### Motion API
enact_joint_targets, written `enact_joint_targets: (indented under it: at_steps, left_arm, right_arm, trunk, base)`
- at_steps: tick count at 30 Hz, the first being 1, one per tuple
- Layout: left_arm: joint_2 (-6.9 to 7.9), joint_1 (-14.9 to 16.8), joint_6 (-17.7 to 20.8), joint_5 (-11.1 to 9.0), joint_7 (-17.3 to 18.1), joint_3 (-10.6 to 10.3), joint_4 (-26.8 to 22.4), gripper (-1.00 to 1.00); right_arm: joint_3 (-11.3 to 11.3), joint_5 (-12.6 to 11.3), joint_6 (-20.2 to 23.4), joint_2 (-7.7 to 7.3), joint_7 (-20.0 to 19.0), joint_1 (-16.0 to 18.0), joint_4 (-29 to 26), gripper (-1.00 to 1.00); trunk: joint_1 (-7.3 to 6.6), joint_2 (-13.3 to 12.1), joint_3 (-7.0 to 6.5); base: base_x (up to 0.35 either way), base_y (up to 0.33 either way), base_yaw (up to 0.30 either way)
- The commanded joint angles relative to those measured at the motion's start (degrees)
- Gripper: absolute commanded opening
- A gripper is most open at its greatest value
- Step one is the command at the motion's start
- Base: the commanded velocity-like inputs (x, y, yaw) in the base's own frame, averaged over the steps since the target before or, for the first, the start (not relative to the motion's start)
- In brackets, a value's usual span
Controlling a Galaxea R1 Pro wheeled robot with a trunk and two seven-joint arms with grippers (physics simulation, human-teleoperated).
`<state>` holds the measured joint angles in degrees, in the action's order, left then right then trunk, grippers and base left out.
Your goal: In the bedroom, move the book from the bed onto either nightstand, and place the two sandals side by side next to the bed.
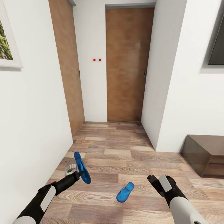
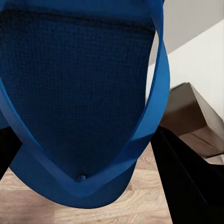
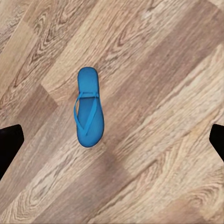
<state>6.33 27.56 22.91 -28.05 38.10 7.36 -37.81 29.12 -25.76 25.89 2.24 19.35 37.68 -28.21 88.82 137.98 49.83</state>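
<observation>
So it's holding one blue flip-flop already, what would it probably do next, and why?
Probably lower the right tool onto the second sandal and grip it. That sandal lies flat on the wood floor below the open right tool, while the left tool holds the first sandal upright.

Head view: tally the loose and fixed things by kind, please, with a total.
Blue sandals: 2, one in the left gripper at, one on the floor
Wooden doors: 2
Dark cabinet: 1
Framed picture: 1
Total: 6
</observation>
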Motion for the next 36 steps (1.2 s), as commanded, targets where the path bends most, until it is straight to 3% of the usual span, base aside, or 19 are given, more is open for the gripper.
enact_joint_targets:
  at_steps: [1, 13, 20, 36]
  left_arm:
    - [-0.01, 0.04, 0.48, -0.43, 0.22, 0.11, 0.00, -1.00]
    - [-0.09, 0.04, 0.41, -0.42, 0.22, 0.04, 0.01, -1.00]
    - [-0.09, 0.04, 0.32, -0.42, 0.10, 0.02, 0.01, -1.00]
    - [-0.18, 0.04, -1.26, -0.47, -0.29, 0.02, 0.79, -1.00]
  right_arm:
    - [0.14, -0.61, 0.13, 0.05, 0.41, 0.02, -0.13, 1.00]
    - [-0.01, -0.57, -0.01, 1.24, 0.39, 0.02, 4.57, 1.00]
    - [-0.02, -0.52, -0.13, 1.79, 0.41, 0.02, 6.51, 1.00]
    - [-0.03, -0.52, -0.13, 2.96, 0.39, 0.02, 8.96, 1.00]
  trunk:
    - [0.21, 0.44, 0.25]
    - [2.85, 5.26, 2.40]
    - [3.03, 5.35, 3.95]
    - [3.03, 5.35, 3.95]
  base:
    - [0.000, 0.000, 0.000]
    - [0.000, 0.000, 0.000]
    - [0.000, 0.000, 0.000]
    - [0.082, 0.000, 0.000]
